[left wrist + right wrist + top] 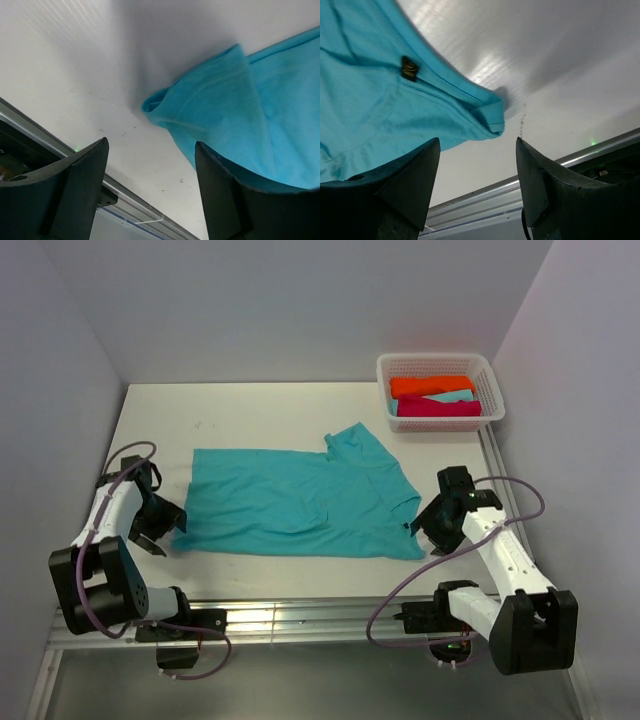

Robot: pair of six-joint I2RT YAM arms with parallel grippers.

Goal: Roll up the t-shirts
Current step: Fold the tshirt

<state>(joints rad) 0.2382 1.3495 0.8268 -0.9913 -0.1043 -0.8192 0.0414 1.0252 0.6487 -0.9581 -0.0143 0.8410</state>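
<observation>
A teal t-shirt [295,502] lies folded lengthwise across the table's middle, with one sleeve sticking up at the back. My left gripper [165,532] is open and empty just off the shirt's left end; the left wrist view shows that folded corner [165,107] ahead of the gap. My right gripper [422,523] is open and empty at the shirt's right end; the right wrist view shows the collar-end corner [492,114] and a dark label [409,68] on the cloth.
A white mesh basket [440,365] at the back right holds orange [432,386], pale aqua [452,397] and magenta [438,408] bundles. A metal rail [300,618] runs along the near table edge. Walls close in on three sides.
</observation>
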